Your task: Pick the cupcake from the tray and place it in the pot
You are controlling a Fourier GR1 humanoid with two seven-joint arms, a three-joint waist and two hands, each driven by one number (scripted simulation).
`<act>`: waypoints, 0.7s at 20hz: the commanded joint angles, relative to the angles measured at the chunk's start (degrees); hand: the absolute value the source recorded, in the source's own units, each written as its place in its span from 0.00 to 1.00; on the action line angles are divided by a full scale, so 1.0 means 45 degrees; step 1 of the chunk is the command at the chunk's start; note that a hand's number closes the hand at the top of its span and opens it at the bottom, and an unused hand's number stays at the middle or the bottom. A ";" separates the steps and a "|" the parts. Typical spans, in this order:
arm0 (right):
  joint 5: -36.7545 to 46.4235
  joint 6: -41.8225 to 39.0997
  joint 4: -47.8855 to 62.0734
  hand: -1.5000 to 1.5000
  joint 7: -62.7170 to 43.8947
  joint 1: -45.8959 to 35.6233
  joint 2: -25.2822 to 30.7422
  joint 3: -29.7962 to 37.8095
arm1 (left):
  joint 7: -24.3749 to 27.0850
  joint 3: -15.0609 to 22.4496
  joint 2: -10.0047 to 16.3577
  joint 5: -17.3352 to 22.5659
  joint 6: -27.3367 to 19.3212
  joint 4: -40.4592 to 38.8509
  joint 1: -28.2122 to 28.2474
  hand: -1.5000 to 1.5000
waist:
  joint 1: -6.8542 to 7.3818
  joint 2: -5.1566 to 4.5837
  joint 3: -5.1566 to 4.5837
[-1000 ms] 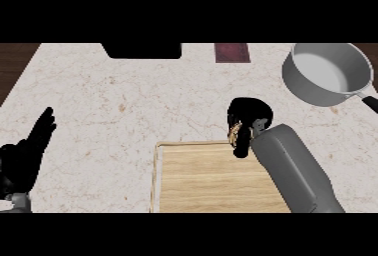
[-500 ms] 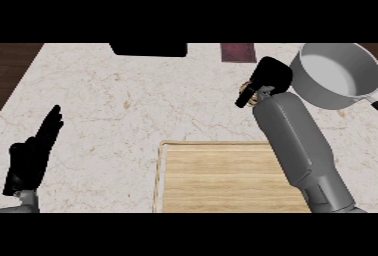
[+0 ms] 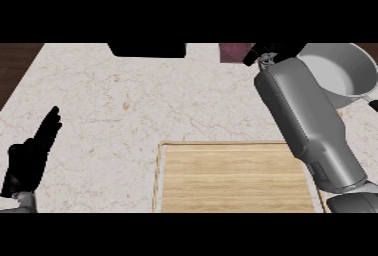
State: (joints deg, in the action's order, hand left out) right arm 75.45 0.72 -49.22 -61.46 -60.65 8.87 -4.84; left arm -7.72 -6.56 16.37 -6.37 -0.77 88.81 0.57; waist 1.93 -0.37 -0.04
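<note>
The wooden tray (image 3: 236, 180) lies at the near middle of the counter with nothing on it. My right forearm reaches far across the counter, and my right hand (image 3: 275, 49) is at the picture's top edge, just left of the grey pot (image 3: 341, 70). Its fingers are curled, and the cupcake is almost wholly hidden inside them. What shows of the pot's pale inside holds nothing. My left hand (image 3: 29, 155) rests open at the left edge, fingers pointing up.
A dark block (image 3: 148, 49) and a small maroon object (image 3: 235, 51) sit along the counter's far edge. The pot's handle (image 3: 371, 104) points toward the right edge. Dark wood floor shows beyond the counter's left side.
My right hand has carried the cupcake from above the tray's far edge up and right to the pot's left rim. The left hand has barely shifted.
</note>
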 commanded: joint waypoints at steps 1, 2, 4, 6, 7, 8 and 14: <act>0.0627 0.1632 0.0032 1.00 -0.1563 -0.0856 0.0013 0.0578 | -0.0085 -0.0123 -0.0146 0.0135 -0.0055 0.0088 0.0153 0.50 | -0.0088 0.0024 0.0006; 0.0775 0.2261 0.0265 1.00 -0.1392 -0.0716 -0.0016 0.0687 | -0.0123 0.0113 -0.0279 0.0015 -0.0072 0.0366 0.0244 0.50 | -0.0062 0.0007 0.0011; 0.0814 0.2411 -0.0097 1.00 -0.0801 -0.0532 0.0694 0.1022 | 0.0216 -0.0208 -0.0078 0.0027 -0.0024 -0.0276 0.0169 0.50 | -0.0247 0.0024 0.0007; 0.1012 0.3248 0.0502 1.00 -0.0683 -0.0657 0.0467 0.1269 | 0.0508 -0.0046 -0.0341 -0.0256 -0.0322 -0.0319 0.0081 0.50 | -0.0155 -0.0021 0.0005; 0.0588 0.3023 -0.0180 1.00 0.0015 -0.0404 0.1259 0.1706 | 0.0089 -0.0209 -0.0055 0.0040 0.0047 -0.0090 0.0095 0.50 | -0.0294 0.0035 0.0012; 0.0850 0.3011 -0.0190 1.00 -0.0363 -0.0388 0.0969 0.1619 | 0.0116 -0.0309 -0.0032 0.0141 0.0130 -0.0089 0.0139 0.50 | -0.0289 0.0054 0.0008; 0.0173 0.4158 0.0457 1.00 0.1696 0.0080 0.2493 0.2864 | -0.0288 -0.0075 -0.0224 -0.0437 -0.0278 0.0184 -0.0187 0.50 | -0.0305 0.0035 0.0016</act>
State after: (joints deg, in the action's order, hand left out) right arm 77.89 14.66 -48.53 -56.29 -61.39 16.48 4.78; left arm -7.23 -7.74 15.99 -6.71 -0.78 88.55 0.83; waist 0.70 -0.19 0.00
